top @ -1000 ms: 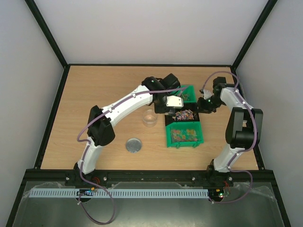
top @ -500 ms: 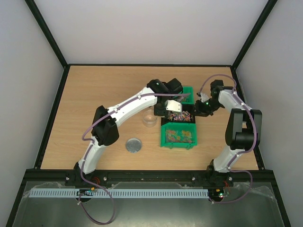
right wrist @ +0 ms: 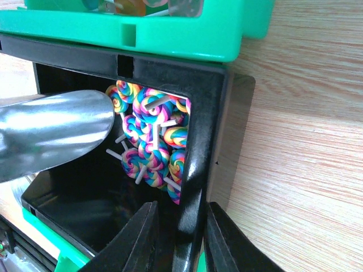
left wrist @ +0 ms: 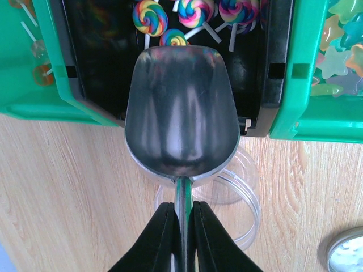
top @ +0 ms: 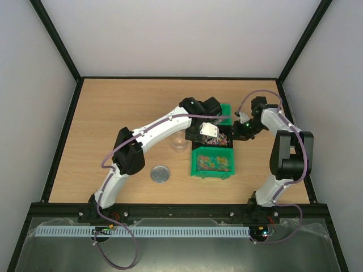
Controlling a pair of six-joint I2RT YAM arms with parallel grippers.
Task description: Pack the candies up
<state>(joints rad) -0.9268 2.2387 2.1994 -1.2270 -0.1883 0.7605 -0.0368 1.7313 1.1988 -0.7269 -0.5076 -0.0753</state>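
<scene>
The candies are rainbow swirl lollipops piled in one corner of a black bin, also seen at the top of the left wrist view as lollipops. My left gripper is shut on the thin handle of a metal scoop. The scoop's empty bowl reaches over the black bin's near wall, its tip by the lollipops. My right gripper is shut on the black bin's side wall, one finger inside and one outside. From above, the scoop lies over the black bin.
A green bin of star-shaped sweets sits just in front of the black bin, another green bin behind it. A clear round cup stands under the scoop's handle. A silver lid lies near the front.
The bins have slid a little to the left with my right gripper. My left arm has brought the scoop down into the black bin toward the lollipops.
</scene>
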